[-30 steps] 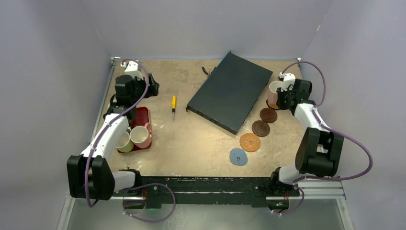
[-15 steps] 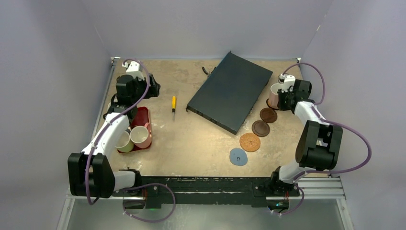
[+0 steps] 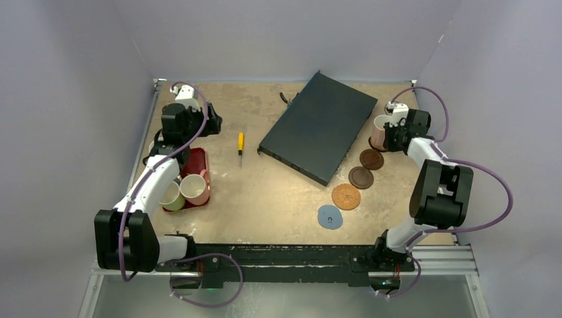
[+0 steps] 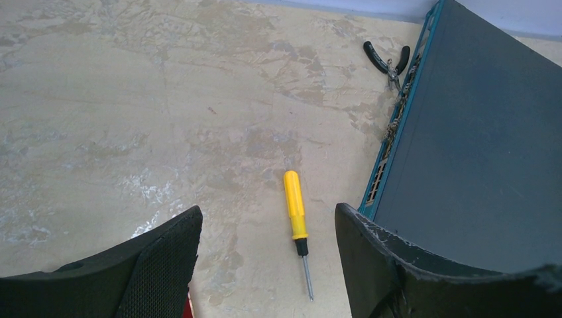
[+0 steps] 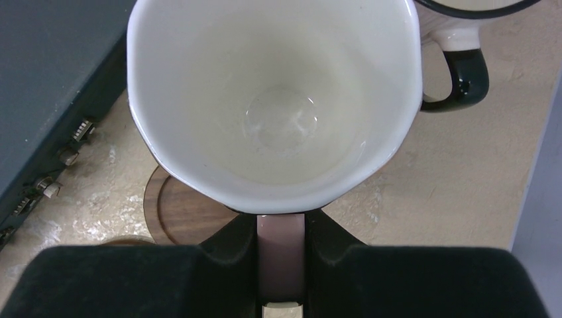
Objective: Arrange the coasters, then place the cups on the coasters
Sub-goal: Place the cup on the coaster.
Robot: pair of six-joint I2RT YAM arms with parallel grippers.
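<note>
Gripping a pink cup (image 5: 278, 99) by its handle, the right gripper (image 5: 280, 228) holds it at the far right over a brown coaster (image 5: 173, 213). Four more coasters (image 3: 346, 197) trail nearward. Far left, the left gripper (image 4: 265, 265) hangs above a screwdriver (image 4: 294, 205), jaws spread and empty. Two cups (image 3: 194, 189) sit on the left tray (image 3: 197, 159).

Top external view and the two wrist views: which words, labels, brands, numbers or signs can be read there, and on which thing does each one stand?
No text can be read in any view.
blue-grey coaster: a small dark mark near its middle, too small to read.
pink cup, dark flat box, yellow screwdriver: no print shows.
</note>
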